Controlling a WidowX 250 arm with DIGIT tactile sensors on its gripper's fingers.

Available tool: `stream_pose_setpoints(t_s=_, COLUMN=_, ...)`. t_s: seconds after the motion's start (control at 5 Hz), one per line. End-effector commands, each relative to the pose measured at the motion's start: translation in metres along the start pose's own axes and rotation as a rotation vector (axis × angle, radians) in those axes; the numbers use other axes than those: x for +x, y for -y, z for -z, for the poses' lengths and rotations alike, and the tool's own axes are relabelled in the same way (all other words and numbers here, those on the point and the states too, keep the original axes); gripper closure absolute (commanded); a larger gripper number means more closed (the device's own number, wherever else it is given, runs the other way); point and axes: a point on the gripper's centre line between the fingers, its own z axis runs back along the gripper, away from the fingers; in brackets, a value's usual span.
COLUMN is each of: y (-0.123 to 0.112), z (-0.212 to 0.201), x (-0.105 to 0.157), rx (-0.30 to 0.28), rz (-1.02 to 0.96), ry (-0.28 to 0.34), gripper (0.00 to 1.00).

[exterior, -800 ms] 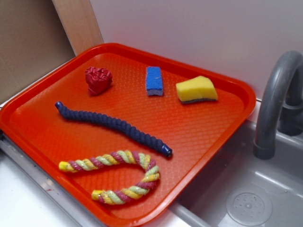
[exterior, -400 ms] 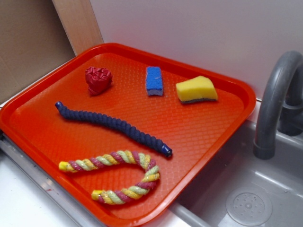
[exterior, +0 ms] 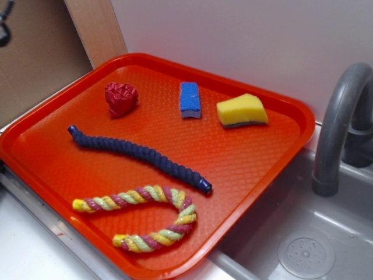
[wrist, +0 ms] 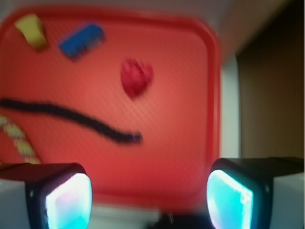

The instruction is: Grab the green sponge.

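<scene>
The green sponge (exterior: 242, 110) is a yellow foam wedge with a thin dark layer underneath; it lies at the far right of the orange tray (exterior: 250, 169). The blurred wrist view has the sponge (wrist: 31, 29) in its top left corner. My gripper (wrist: 149, 198) is open, with nothing between its two pale cyan pads (wrist: 229, 200), and it hangs high over the tray's near-left edge, far from the sponge. In the exterior view only a small dark bit of the arm (exterior: 4, 23) shows at the top left corner.
On the tray lie a blue sponge (exterior: 190, 100), a red heart-shaped toy (exterior: 120, 98), a dark blue rope (exterior: 140, 153) and a multicoloured rope (exterior: 145, 217). A grey sink (exterior: 303, 245) with a faucet (exterior: 341, 116) sits to the right. A white wall stands behind.
A dark part of the arm has come into the exterior view at the top left corner. The things on the tray have not moved.
</scene>
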Motion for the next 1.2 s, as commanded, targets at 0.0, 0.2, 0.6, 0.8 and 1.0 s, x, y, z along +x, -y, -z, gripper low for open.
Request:
stream_pose_setpoints(t_s=0.0, y=0.069, z=0.041, x=0.061, rx=-0.093, rz=0.222, ry=0.155, gripper=0.00)
stream_pose_setpoints(t_s=0.2, y=0.100, z=0.057, x=0.088, rx=-0.082, rz=0.286, ry=0.145, gripper=0.00)
stream_pose_setpoints(t_s=0.6, y=0.154, z=0.083, x=0.112, rx=-0.131, rz=0.379, ry=0.158, gripper=0.00)
stream_pose_setpoints(t_s=0.8, y=0.170, z=0.107, x=0.123, rx=-0.076, rz=0.370, ry=0.109, gripper=0.00)
stream_pose_setpoints(t_s=1.0, y=0.177, z=0.123, x=0.129, rx=-0.077, rz=0.357, ry=0.094, gripper=0.00)
